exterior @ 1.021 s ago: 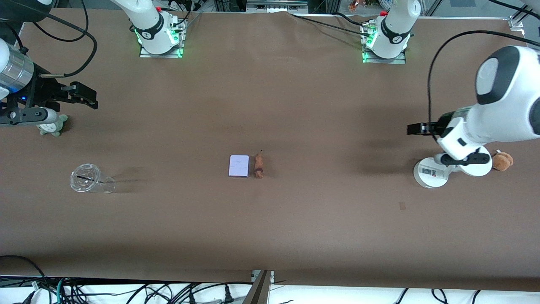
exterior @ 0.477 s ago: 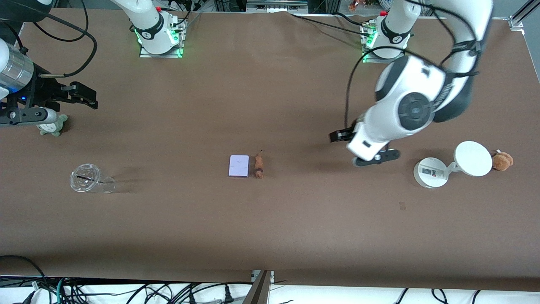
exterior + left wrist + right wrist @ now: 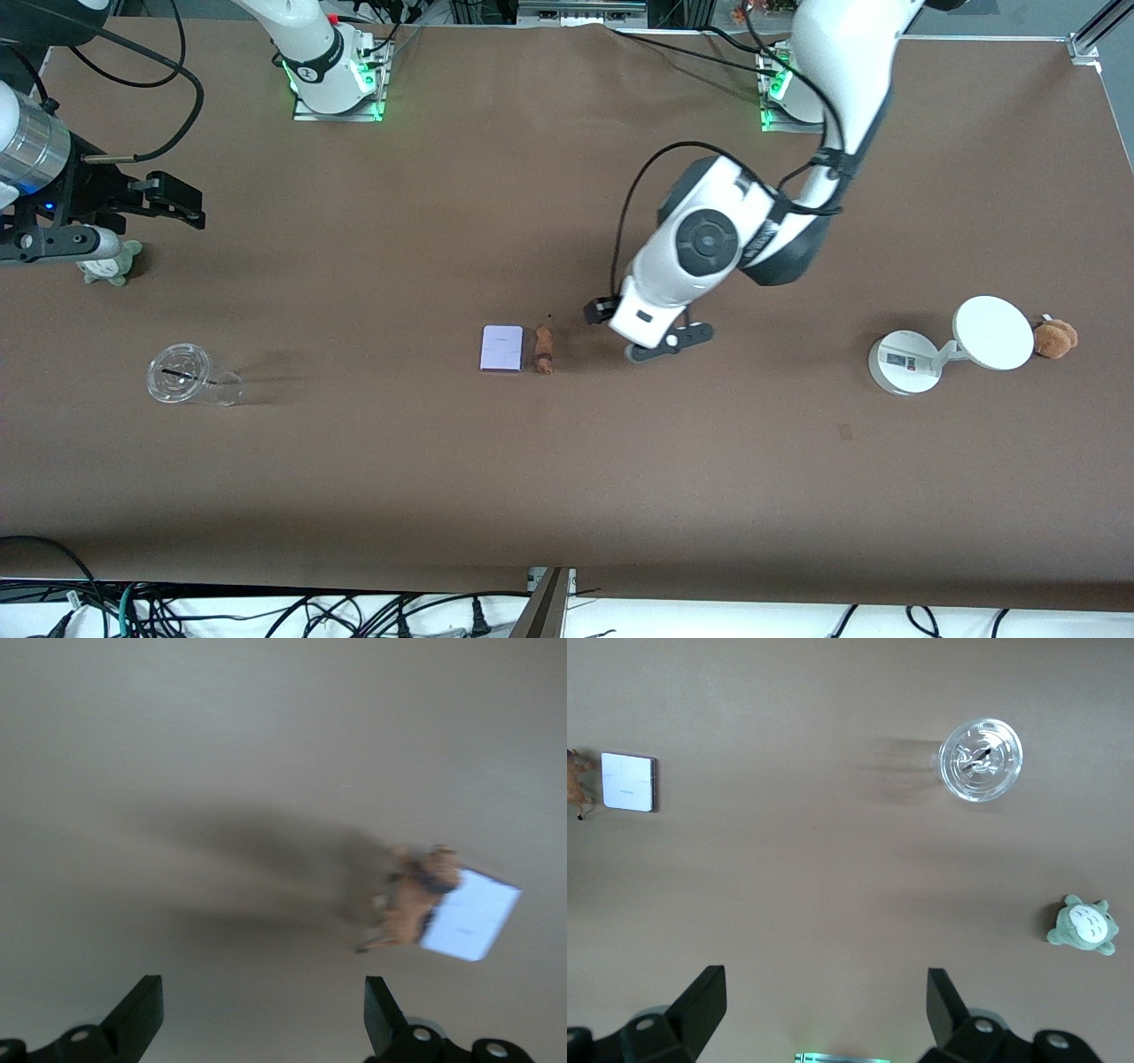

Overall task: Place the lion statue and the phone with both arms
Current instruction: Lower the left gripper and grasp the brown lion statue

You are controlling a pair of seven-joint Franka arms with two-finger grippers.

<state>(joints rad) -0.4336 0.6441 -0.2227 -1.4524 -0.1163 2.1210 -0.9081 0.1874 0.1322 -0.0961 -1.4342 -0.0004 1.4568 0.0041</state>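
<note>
Right, mid-table: phone (image 3: 501, 347) lies flat, stiff and thin, best pinched across its edges; close beside it on the left arm's side, the lion (image 3: 543, 348) looks light and rigid, so grip its body. Left gripper (image 3: 653, 334) hovers nearby, fingers spread. Right gripper (image 3: 818, 1014) waits, spread, over the table. Clear cup (image 3: 189, 376) seems empty.

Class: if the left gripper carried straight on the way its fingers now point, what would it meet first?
Probably bare table: the open left gripper points down at it, just short of the lion statue beside the phone. Depth is unclear.
</note>
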